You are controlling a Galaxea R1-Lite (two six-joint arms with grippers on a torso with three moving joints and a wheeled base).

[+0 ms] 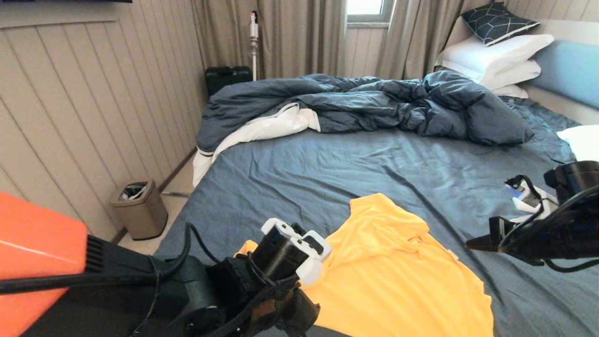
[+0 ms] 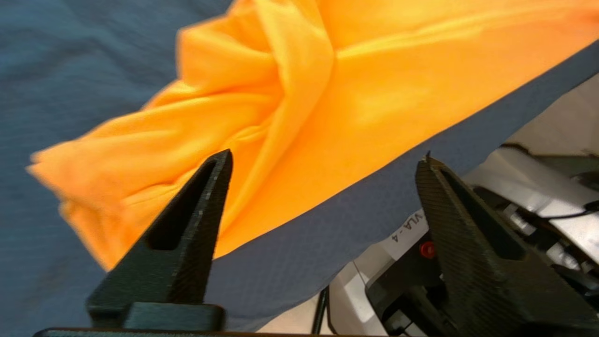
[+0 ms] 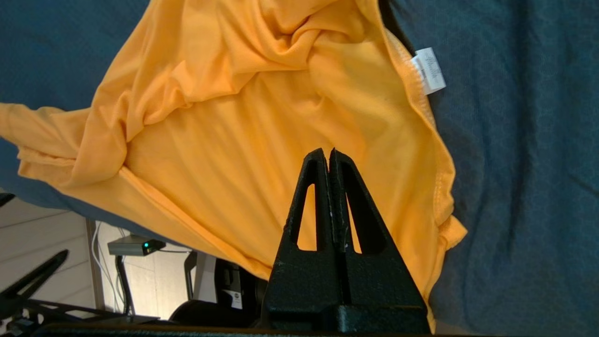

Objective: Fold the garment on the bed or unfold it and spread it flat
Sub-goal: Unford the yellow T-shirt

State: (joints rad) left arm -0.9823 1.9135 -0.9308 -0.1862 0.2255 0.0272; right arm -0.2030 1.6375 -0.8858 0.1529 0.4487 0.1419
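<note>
A plain bright yellow short-sleeved T-shirt of thin smooth fabric [image 1: 393, 271] lies rumpled on the near part of the wide bed with its wrinkled dark blue-grey sheet [image 1: 374, 164], close to the near edge and a little right of the middle. One end of the shirt reaches toward the far side in a bunched peak, and its near-left corner is twisted into folds. A small white label [image 3: 428, 70] shows at its right hem.

The left tool [image 2: 323, 164] hovers over the near edge of the bed beside the twisted corner, its two black fingers [image 2: 201, 196] spread wide apart with nothing between them, clear of the cloth. The right tool [image 3: 329, 154] hangs above the right half of the shirt, its fingers pressed together and gripping nothing.

A rumpled dark blue duvet [image 1: 374, 103] with a white lining is heaped along the far side of the bed. At the far right are white pillows [image 1: 496, 56], a dark patterned cushion [image 1: 498, 21] on top of them, and a light blue padded headboard [image 1: 571, 68]. A small beige waste bin [image 1: 139, 208] stands on the floor to the left of the bed.
</note>
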